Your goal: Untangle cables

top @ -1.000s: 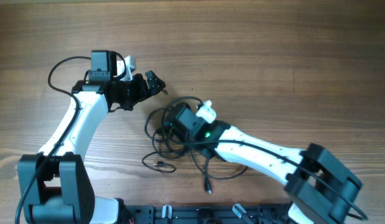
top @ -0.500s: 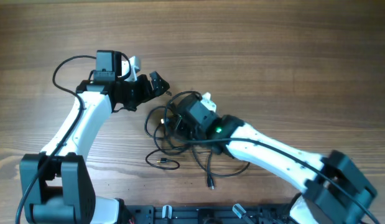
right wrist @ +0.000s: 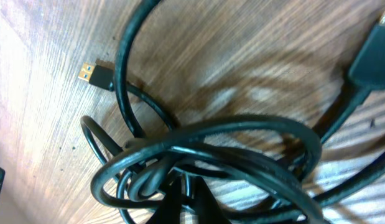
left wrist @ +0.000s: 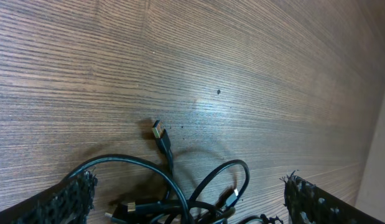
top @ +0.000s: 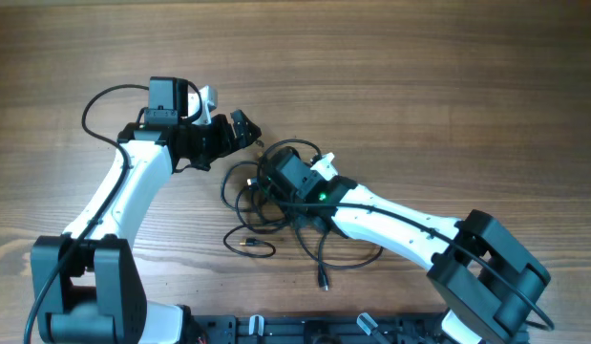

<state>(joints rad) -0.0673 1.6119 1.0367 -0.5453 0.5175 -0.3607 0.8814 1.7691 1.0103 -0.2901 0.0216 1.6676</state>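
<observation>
Nothing large has shifted on the wooden counter (top: 448, 86). The cables (top: 266, 205) lie as one black knot at the centre of the overhead frame, where they were a second ago, so no strand has come free yet. The right arm (top: 400, 225), reaching in from the lower right, has rolled its wrist and settled back over the knot's upper edge. The right gripper (right wrist: 183, 198) has its fingers closed, down among the loops. The left arm (top: 123, 196) has crept a little toward the centre. The left gripper (top: 242, 128) hangs just upper left of the knot, its fingers (left wrist: 74, 198) spread wide and holding nothing. Read this as a fresh bite on the knot, with your free side lined up for a two-handed pull.

From overhead, the right wrist covers its own fingers and the knot's core. In the right wrist view the tips are in among the loops at the bottom centre, so you cannot tell whether a strand is pinched or merely beside them. Nor can you trace which loop leads to the gold plug (left wrist: 157, 130), the small plug (top: 243, 247) at lower left, or the bottom plug (top: 322, 283).
</observation>
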